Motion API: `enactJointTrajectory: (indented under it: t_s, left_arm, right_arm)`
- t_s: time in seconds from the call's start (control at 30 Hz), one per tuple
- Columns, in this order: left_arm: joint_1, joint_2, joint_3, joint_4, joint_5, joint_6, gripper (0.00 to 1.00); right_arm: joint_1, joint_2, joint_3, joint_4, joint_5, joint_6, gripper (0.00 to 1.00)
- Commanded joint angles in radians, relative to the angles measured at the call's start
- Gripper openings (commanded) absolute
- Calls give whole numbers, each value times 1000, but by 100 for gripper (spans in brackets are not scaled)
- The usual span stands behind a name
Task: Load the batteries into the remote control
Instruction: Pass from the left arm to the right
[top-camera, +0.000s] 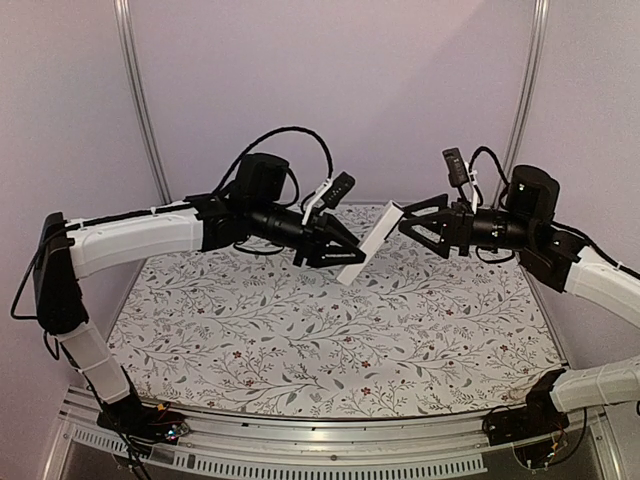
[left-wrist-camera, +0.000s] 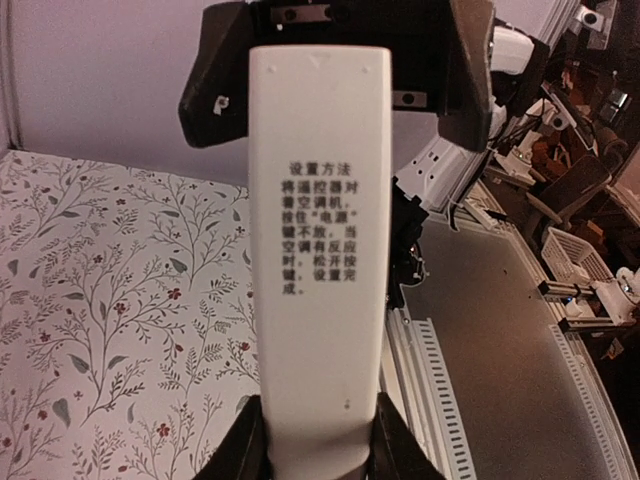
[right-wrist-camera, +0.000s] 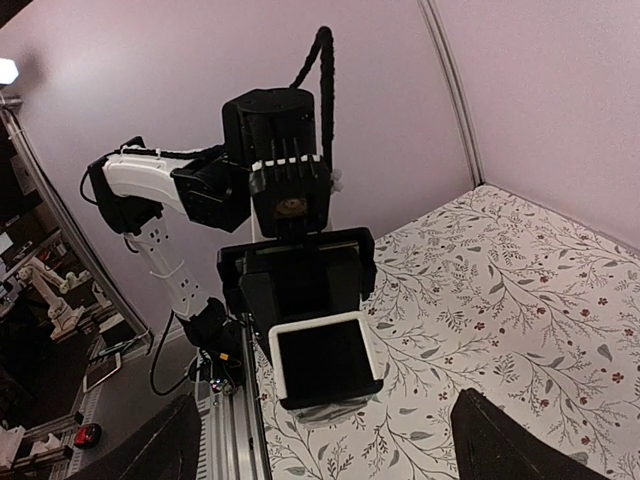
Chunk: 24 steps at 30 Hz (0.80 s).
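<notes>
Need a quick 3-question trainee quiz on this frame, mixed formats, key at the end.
1. True or false: the remote control lies loose, with no gripper on it.
2. The right gripper is: A) shut on a battery; B) open, by the remote control's far end; C) out of view.
3. How many batteries show in any view?
Key: 1 false, the left gripper holds it up in the air; 2 B; 3 zero.
</notes>
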Motion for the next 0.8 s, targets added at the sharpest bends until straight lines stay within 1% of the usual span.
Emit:
enactJointTrajectory:
  t_s: [0.0,0.13,0.27,0.37,0.47,0.57,0.63,0.7,0.77]
  left_arm:
    - [10,-24,-43,187,91,-97,16]
    - [11,-29,-61,199,97,-107,16]
    - [13,-32,-80,216,92,-110,16]
    - [17,-38,-93,234,90,-119,16]
    - [21,-42,-104,255,90,-126,16]
    - [25,-47,-111,270,89,-132,16]
    - [27,-50,-122,292,87,-144,16]
    - [31,-50,-125,300,85,-146,16]
    - [33,-50,-127,301,83,-148,17]
  right_arm:
    - [33,44,54,17,-50,-32,85]
    - [66,87,90,17,-65,-31,73]
    - [89,133,116,17,-85,-29,56]
    - [94,146,124,16,-85,-23,47]
    - [95,158,127,16,-84,-15,41]
    - [94,172,133,17,-90,-5,40]
    - [95,181,137,18,-93,-2,37]
    - [94,185,141,19,-96,0,30]
    - [95,191,152,17,-97,3,21]
